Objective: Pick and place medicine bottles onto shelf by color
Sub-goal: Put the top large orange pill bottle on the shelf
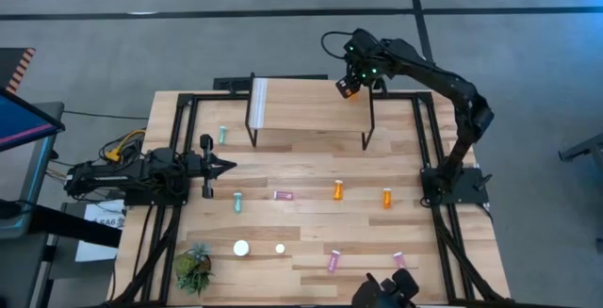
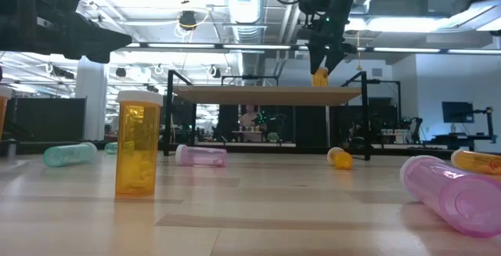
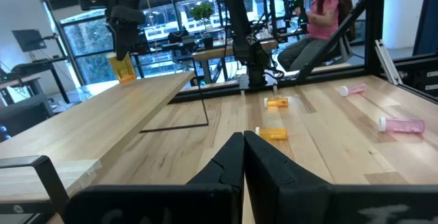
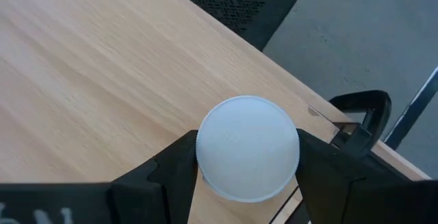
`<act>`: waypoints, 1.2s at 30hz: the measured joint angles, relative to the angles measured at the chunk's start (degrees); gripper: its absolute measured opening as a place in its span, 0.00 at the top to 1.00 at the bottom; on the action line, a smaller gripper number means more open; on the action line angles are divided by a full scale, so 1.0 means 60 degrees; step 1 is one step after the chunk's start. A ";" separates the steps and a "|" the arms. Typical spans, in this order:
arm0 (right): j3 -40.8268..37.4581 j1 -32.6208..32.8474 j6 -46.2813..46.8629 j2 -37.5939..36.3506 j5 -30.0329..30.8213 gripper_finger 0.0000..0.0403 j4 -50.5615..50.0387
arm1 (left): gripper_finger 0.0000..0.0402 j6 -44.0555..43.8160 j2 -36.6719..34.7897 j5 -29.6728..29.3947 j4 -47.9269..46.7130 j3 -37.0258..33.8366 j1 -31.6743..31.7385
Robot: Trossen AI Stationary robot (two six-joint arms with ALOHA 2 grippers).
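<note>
Up high, right gripper clamped on an orange bottle (white cap between the fingers), upright at the shelf's far right corner. Left gripper closed, empty, well above the table.

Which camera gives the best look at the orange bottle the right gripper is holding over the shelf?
The left wrist view: the orange bottle hangs upright in the right gripper just above the shelf. The right wrist view shows only its white cap, the low view shows it small and distant, and the high view mostly hides it.
</note>
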 joint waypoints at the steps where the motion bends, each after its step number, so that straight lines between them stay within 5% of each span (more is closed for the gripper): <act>1: 0.0000 0.0000 -0.0009 0.0000 0.0092 0.43 -0.0084 | 1.00 -0.0003 0.0000 0.0003 0.0000 0.0000 0.0000; 36: -0.0525 0.0105 0.0402 -0.0043 0.0525 0.43 0.0229 | 1.00 -0.0001 -0.0001 0.0001 0.0000 0.0003 -0.0003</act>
